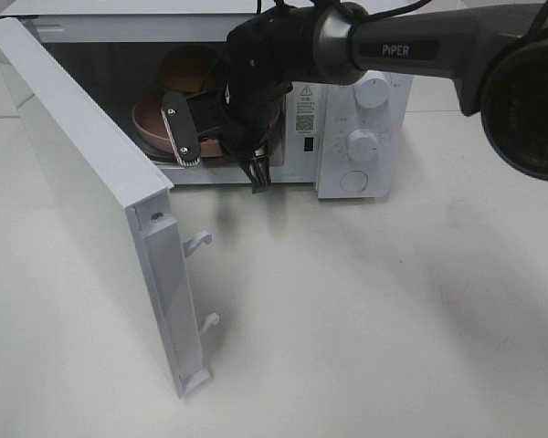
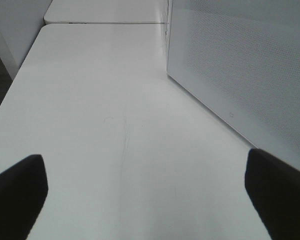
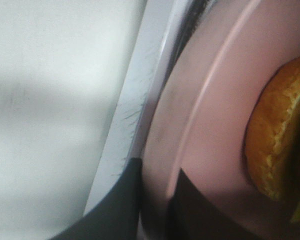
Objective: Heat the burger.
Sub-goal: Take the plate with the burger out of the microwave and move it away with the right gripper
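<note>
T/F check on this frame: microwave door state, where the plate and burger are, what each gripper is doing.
1. The microwave door is closed. False: it is swung wide open.
2. The pink plate sits inside the microwave cavity. True.
3. The right gripper is closed on the rim of the pink plate. True: its fingers stand on either side of the rim.
4. The burger lies on the table in front of the microwave. False: it rests on the pink plate.
5. The left gripper holds the burger. False: it is open and empty above the bare table.
</note>
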